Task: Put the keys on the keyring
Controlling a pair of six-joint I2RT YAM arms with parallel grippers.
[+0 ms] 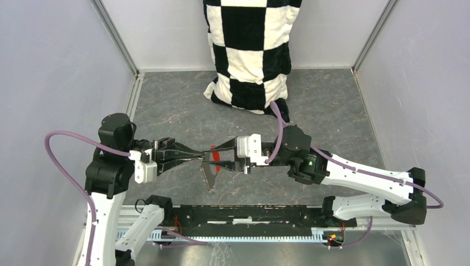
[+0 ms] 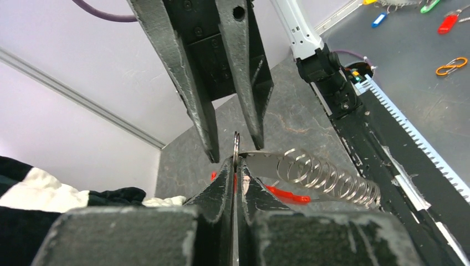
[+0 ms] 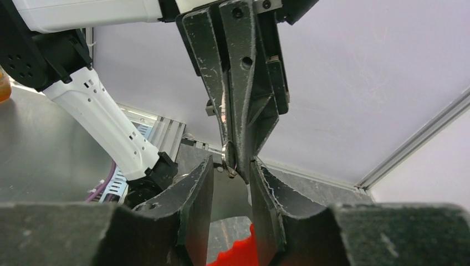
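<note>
My left gripper is shut on the keyring's thin silvery ring and holds it edge-on above the table. The ring also shows in the right wrist view. The keyring's red tag hangs below the ring, and shows in the left wrist view and right wrist view. My right gripper is open, tip to tip with the left one, its two fingers either side of the ring. The black-headed and green-headed keys are not in view on the table.
A silvery flat piece with a wire coil hangs under the grippers. A black-and-white checked cloth bag stands at the back. Small coloured tags and an orange clip lie on a surface beyond the front rail.
</note>
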